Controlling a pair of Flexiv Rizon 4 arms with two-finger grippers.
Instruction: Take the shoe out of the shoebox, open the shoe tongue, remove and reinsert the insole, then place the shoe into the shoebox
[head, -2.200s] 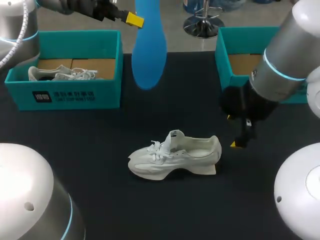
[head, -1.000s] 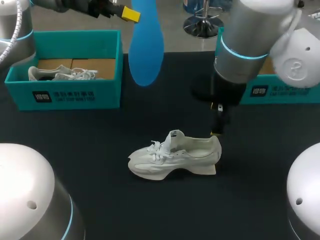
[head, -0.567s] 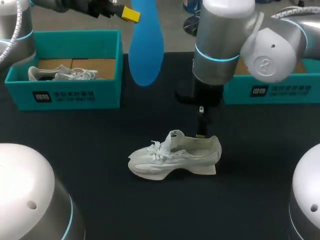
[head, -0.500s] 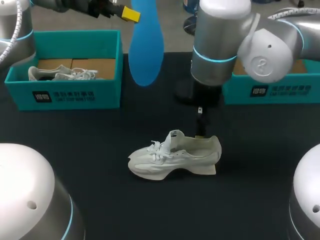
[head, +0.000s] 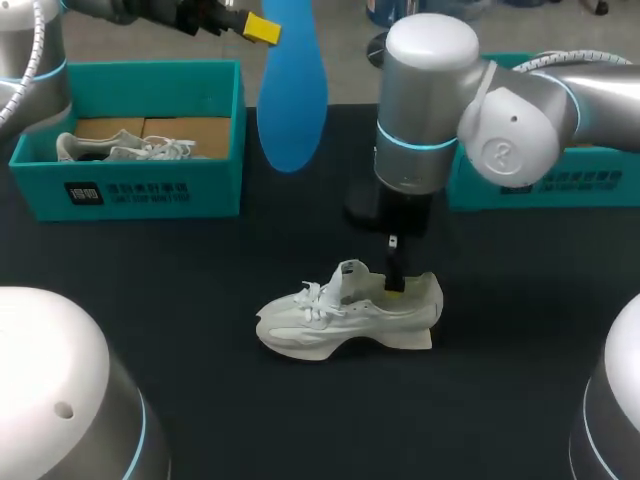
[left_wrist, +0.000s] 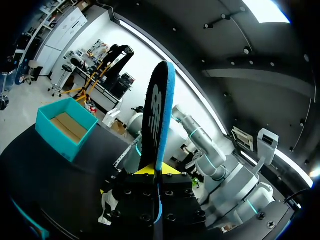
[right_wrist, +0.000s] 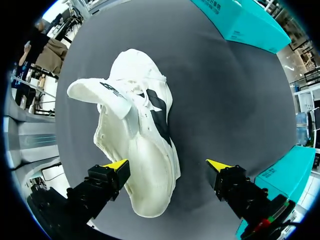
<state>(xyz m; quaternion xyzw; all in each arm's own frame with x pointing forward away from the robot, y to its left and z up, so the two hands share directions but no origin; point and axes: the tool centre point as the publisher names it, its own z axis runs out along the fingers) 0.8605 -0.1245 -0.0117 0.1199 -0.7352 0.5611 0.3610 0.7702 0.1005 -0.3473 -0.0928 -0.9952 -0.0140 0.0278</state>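
Hovering with right end effector (right_wrist: 169, 164) spread wide over the heel of the white lace-up sneaker (head: 345, 315) standing on the dark bench (head: 150, 300); clamping the long blue insole (head: 292, 90) aloft in left end effector (head: 262, 30).

Dark print, too small to read, stands on the front wall of the left teal cardboard shoebox (head: 125, 190) and of the right teal shoebox (head: 565, 180). The blue foam insole (left_wrist: 154, 120) bears a pale logo mark on its dark face.

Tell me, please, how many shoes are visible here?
2. The first shoe lies mid-table, under the right gripper; the second shoe lies in the left box. The right box is partly hidden by the arm, so more may be inside.
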